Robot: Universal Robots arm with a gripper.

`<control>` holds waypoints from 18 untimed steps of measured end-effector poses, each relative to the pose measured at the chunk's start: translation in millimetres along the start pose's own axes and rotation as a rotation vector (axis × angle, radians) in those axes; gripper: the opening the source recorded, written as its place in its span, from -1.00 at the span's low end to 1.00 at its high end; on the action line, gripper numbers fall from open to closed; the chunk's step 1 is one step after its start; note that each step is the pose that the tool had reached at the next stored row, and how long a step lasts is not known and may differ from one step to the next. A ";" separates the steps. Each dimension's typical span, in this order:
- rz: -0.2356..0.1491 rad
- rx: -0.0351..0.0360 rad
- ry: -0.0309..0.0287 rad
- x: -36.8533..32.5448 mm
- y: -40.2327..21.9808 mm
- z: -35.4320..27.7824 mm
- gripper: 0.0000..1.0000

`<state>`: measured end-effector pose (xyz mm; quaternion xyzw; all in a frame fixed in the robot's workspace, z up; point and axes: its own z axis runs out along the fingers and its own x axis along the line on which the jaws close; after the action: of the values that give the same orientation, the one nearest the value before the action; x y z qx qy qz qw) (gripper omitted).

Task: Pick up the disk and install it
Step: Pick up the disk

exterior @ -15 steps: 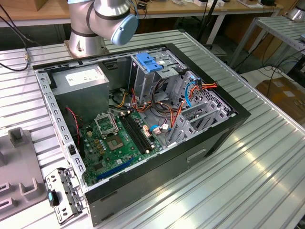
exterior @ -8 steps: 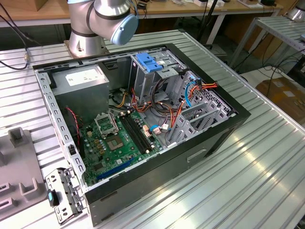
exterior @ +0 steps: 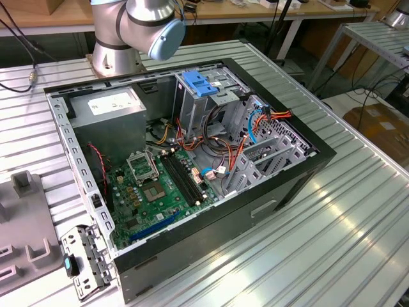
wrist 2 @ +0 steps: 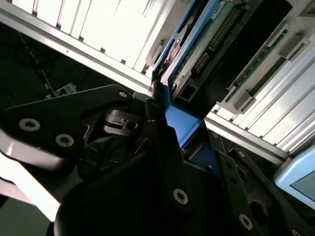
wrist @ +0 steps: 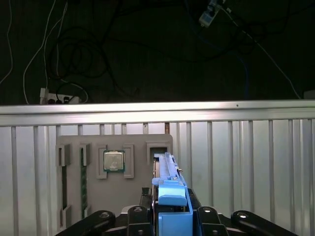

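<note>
In both wrist views my gripper [wrist: 171, 216] [wrist 2: 172, 123] is shut on the disk [wrist: 167, 172], its dark fingers [wrist: 206, 216] pressed against either side of the blue plastic carrier end [wrist: 171, 199]. I see the disk edge-on over the grey parts holder [wrist: 138, 187], by a slot near the holder's far corner. Whether it rests in the slot or hangs above it I cannot tell. In the second wrist view the disk's green circuit-board underside [wrist 2: 206, 44] runs away from the blue carrier [wrist 2: 179, 118].
The open computer case [exterior: 307, 173] lies on the slatted metal table [exterior: 358, 224], with its motherboard [exterior: 160, 185], grey power-supply box [exterior: 108, 105] and a drive cage topped by a blue latch [exterior: 198, 83]. The holder also carries a processor chip [wrist: 113, 161] and memory sticks [wrist: 82, 182].
</note>
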<state>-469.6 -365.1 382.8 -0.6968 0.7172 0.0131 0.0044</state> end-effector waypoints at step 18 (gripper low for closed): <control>0.000 0.0000 0.0000 -0.9 0.5 -36.0 -0.25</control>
<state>-469.6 -365.1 418.7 -0.6968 0.7171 0.0131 0.0044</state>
